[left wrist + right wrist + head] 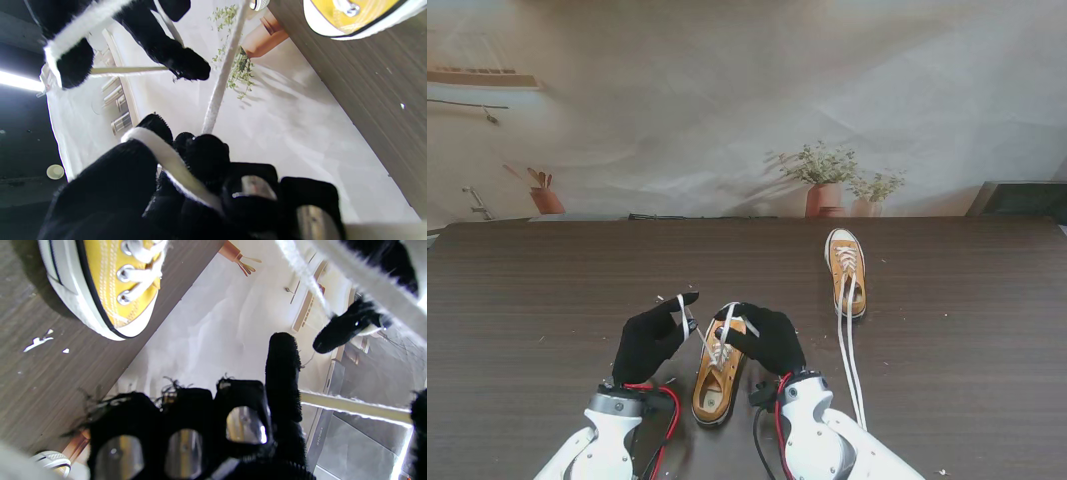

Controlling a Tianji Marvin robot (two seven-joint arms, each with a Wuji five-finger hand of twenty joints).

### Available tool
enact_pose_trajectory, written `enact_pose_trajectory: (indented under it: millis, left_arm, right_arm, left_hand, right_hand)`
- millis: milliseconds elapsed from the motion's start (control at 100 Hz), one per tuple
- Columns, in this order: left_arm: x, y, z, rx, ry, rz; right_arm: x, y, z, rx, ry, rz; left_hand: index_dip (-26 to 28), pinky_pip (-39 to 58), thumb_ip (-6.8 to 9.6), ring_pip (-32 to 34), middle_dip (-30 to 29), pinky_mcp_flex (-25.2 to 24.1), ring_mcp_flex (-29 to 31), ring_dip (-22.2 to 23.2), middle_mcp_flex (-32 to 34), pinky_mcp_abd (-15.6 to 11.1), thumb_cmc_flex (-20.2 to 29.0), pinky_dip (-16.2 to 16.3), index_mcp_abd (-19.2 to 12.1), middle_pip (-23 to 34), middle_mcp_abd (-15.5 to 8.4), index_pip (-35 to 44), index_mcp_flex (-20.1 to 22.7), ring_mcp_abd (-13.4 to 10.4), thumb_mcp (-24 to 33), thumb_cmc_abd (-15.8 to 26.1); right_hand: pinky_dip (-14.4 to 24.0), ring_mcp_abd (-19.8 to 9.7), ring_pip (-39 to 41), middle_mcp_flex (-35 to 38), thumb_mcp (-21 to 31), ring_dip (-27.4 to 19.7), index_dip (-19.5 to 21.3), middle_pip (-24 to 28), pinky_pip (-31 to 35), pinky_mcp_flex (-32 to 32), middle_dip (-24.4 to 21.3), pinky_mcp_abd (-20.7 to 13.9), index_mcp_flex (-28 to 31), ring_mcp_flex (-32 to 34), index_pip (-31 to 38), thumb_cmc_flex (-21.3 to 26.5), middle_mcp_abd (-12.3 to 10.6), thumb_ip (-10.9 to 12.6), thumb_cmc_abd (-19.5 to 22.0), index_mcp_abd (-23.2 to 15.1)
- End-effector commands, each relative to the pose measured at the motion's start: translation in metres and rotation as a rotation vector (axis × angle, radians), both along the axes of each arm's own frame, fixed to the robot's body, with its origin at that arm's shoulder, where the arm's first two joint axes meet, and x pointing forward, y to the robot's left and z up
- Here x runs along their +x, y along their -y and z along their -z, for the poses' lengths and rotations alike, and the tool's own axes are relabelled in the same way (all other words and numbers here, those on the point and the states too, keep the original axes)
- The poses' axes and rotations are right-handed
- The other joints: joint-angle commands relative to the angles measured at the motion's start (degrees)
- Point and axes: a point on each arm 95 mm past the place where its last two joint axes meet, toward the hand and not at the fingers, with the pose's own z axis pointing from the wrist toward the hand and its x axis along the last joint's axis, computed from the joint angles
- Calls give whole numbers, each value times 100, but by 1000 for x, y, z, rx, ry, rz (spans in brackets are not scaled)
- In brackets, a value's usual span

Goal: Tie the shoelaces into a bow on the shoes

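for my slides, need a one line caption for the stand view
Both gloved hands, left hand and right hand, hold white laces above the near yellow shoe.

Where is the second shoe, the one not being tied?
In the stand view, the second shoe lies on the table, farther from me and right of the right hand, laces trailing toward me.
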Motion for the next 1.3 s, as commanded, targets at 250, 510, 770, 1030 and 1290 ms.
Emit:
enact_pose_trajectory:
  millis: [250,510,770,1030,1290]
  left_arm:
    - [5,13,1,88,27,59]
    - [9,24,4,107,62,60]
    - [10,33,9,127,80,77]
    - [9,39,11,134,96,63]
    - [7,41,12,141,104,51]
  right_arm:
    - [1,-2,-5,-43,-7,-35]
    - [-4,-3,-4,-83,-4,-60]
    - [-5,-2,-4,-113,-10,-81]
    - [-6,-2,-3,-142,-9,-91]
    - [-8,-6,-3,-182,-8,-95]
  left_hand:
    - [28,1323,-155,184,-32,159,117,-59,271,-484,-313,52,-827,-41,224,-168,-210,-151,459,-579]
    - [50,1323,-148,221,-33,162,116,-43,339,-467,-229,86,-938,-31,303,-101,-47,-115,565,-683]
    - [133,1323,-159,262,-31,161,113,-33,430,-429,-135,136,-996,-56,603,141,519,-14,749,-903]
    - [317,1323,-241,291,6,162,110,-27,515,-404,649,193,-1089,-107,644,3569,784,15,-452,-1104]
    - [767,1323,-264,296,18,175,114,-30,515,-526,557,202,-1019,-84,567,4497,601,-155,-448,-1065]
  right_hand:
    - [54,-212,427,342,72,-50,-15,218,1315,115,17,24,201,69,67,46,170,-117,-170,-42]
    - [40,-223,421,340,76,-60,-21,207,1314,116,14,4,284,70,87,116,148,-117,-148,7]
    - [23,-236,409,342,36,-81,5,198,1301,114,11,-8,503,72,210,161,157,-115,-175,139]
    - [-78,-233,307,338,79,-260,124,-84,1085,91,-98,28,998,77,670,258,152,-99,-327,307]
    - [-492,90,-378,3,100,-1012,1000,-983,86,-48,-297,592,1356,66,1043,911,223,88,-712,497]
